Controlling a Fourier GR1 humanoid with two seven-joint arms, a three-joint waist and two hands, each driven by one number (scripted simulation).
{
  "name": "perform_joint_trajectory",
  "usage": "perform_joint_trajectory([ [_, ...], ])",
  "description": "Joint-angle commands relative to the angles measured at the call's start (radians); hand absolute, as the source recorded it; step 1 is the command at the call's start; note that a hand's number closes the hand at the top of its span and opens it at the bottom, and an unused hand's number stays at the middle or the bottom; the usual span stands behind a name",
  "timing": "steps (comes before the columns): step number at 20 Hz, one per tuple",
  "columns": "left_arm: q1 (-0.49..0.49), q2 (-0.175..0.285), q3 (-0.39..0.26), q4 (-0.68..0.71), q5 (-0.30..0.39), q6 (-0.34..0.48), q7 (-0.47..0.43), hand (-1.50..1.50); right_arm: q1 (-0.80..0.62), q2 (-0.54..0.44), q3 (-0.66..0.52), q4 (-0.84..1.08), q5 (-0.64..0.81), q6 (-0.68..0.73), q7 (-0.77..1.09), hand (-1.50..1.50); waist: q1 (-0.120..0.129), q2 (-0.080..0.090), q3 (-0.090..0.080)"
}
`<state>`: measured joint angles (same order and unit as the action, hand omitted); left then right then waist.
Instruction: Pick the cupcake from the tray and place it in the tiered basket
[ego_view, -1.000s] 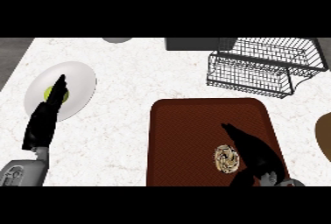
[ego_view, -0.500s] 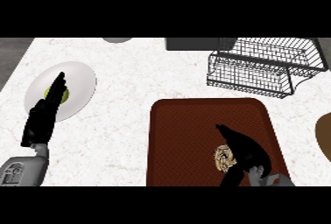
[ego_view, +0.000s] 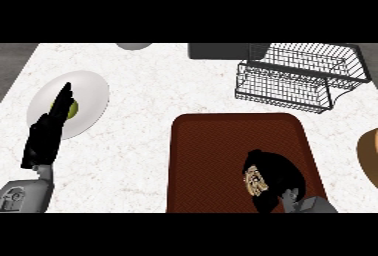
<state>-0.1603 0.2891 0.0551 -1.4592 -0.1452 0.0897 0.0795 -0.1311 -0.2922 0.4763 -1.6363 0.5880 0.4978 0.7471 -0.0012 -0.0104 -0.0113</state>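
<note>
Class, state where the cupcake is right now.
In the head view, the cupcake sits at the lower right of the brown tray, with the right hand curled round it.

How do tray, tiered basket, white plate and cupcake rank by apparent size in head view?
1. tray
2. tiered basket, though it stands taller, so nearness may inflate it
3. white plate
4. cupcake, partly hidden by the right hand

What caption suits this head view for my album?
Right hand curls round the cupcake on the brown tray, the wire basket beyond; left hand open over a white plate.
</note>
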Motion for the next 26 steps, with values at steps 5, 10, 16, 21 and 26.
perform_joint_trajectory([
  [5,0.017,-0.049,-0.023,-0.013,-0.047,0.028,-0.007,0.00,0.036,0.074,-0.089,-0.027,-0.084,0.018,-0.012,1.50,0.000,0.010,0.011],
  [10,0.024,-0.011,0.025,-0.005,0.005,-0.032,-0.031,0.00,-0.045,0.227,-0.064,-0.107,-0.007,-0.085,0.153,1.50,0.007,0.010,0.011],
  [16,-0.052,-0.020,-0.017,0.030,-0.029,-0.031,-0.026,0.00,-0.366,0.290,0.055,0.063,0.167,-0.452,0.342,1.50,0.071,0.020,0.009],
  [21,-0.050,-0.050,-0.035,0.028,-0.032,-0.022,-0.011,0.00,-0.543,0.291,0.037,0.119,0.324,-0.703,0.374,1.50,0.065,0.014,0.010],
  [26,-0.034,-0.046,-0.028,0.025,-0.042,-0.011,-0.025,0.00,-0.788,0.292,0.004,0.204,0.435,-0.756,0.489,1.50,0.058,0.013,0.009],
])
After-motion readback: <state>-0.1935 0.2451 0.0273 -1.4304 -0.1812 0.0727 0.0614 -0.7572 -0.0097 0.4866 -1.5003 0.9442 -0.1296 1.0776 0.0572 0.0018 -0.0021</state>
